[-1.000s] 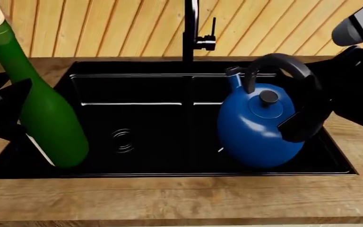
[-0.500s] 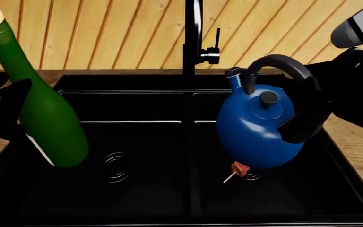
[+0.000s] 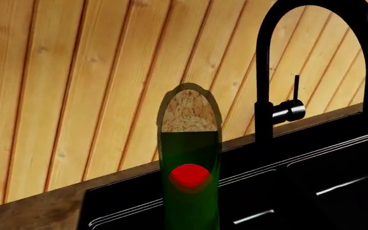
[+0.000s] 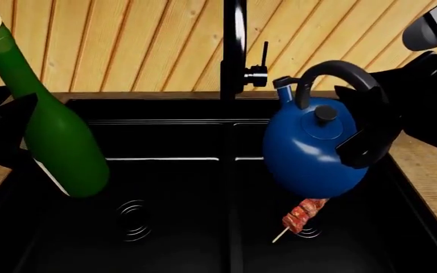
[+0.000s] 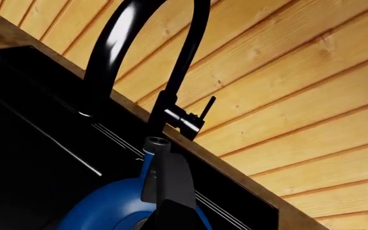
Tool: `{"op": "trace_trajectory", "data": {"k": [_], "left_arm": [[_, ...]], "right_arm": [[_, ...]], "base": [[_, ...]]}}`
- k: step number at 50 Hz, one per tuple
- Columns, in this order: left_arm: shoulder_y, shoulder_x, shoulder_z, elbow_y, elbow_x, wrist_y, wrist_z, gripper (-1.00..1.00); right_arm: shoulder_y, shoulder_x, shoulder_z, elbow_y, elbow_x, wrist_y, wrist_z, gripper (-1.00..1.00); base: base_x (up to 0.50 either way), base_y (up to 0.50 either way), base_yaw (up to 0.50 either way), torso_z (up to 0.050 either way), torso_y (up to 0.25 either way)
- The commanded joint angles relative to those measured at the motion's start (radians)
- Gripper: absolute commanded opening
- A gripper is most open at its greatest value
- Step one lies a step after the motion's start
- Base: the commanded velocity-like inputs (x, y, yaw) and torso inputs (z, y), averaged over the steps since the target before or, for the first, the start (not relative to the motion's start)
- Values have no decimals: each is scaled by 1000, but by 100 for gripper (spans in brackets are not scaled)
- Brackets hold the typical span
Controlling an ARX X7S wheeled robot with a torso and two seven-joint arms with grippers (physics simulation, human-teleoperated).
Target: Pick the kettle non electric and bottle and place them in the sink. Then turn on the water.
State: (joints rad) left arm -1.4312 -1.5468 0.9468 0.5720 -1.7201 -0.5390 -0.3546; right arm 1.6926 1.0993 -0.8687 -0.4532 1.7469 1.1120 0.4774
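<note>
Overhead: glossy round kettle [image 4: 313, 151], tall green bottle [image 4: 59, 136], black double-basin sink [image 4: 165, 128].

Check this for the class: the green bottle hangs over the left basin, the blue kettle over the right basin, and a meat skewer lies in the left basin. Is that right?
Not quite. In the head view the meat skewer lies in the right basin of the sink, below the blue kettle, not in the left one. The rest holds: the green bottle hangs over the left basin and the kettle over the right.
</note>
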Motion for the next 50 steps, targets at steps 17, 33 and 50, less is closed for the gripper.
{"op": "trace_trajectory", "data": {"k": [17, 33, 50], "left_arm": [[-73, 77, 8, -59, 85, 15, 2, -100], [-46, 165, 30, -133, 145, 18, -18, -100], [-54, 250, 46, -224, 214, -26, -37, -100]], "right_arm": [[-25, -33, -2, 61, -142, -23, -27, -100], [-54, -118, -50, 175, -262, -44, -84, -100], [-62, -111, -61, 168, -256, -29, -94, -100]], "base": [[0, 0, 0, 1, 1], [0, 0, 0, 1, 2], [0, 0, 0, 1, 2]]}}
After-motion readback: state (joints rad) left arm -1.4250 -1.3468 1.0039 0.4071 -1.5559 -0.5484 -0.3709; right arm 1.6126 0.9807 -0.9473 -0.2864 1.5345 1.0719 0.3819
